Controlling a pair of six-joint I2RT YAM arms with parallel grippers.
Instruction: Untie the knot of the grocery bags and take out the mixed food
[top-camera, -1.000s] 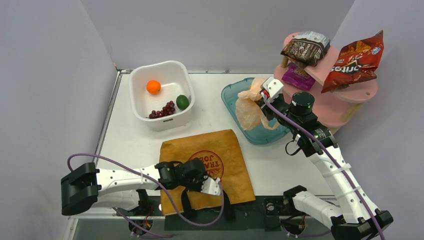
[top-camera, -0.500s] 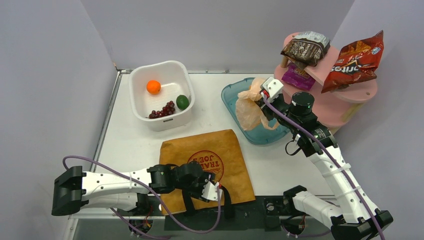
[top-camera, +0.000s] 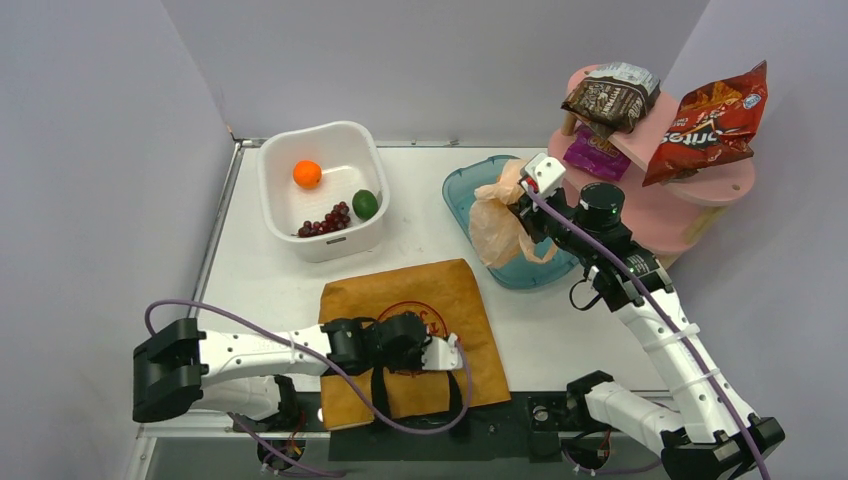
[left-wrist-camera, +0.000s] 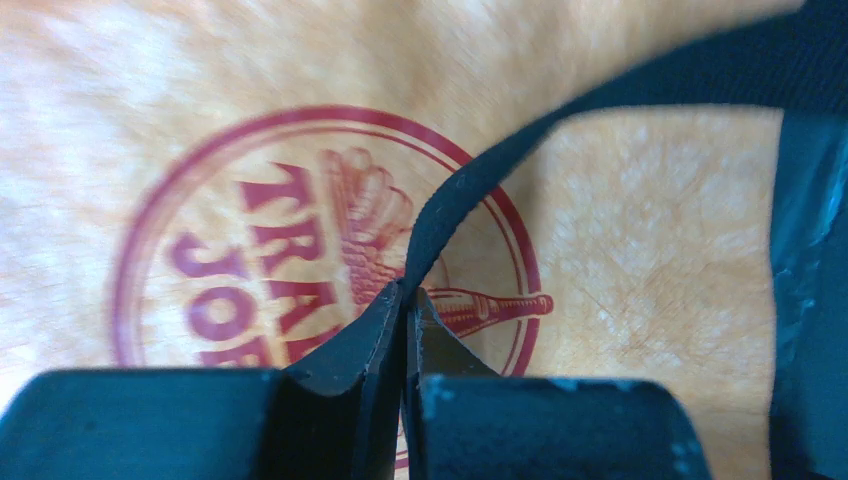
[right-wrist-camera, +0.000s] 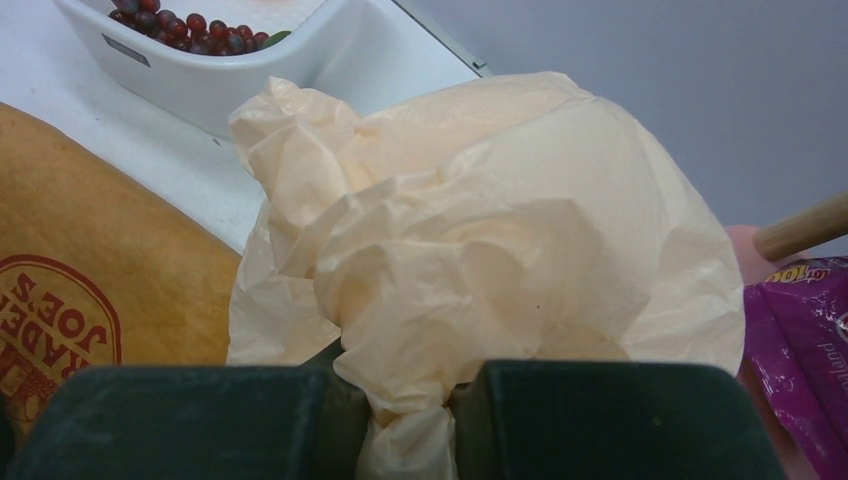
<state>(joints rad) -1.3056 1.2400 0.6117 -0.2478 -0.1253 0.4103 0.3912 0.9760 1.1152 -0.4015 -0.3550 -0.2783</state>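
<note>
White tub (top-camera: 318, 128) holds an orange (top-camera: 307, 174), a green fruit (top-camera: 365, 204) and dark grapes (top-camera: 325, 221).

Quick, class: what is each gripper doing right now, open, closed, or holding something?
Left gripper: closed, pinching the black strap of the canvas tote.
Right gripper: closed on the peach plastic bag.

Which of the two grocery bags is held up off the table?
The peach plastic bag, pinched in the right gripper over the teal tub. The brown tote lies flat on the table, only its black strap pinched by the left gripper.
</note>
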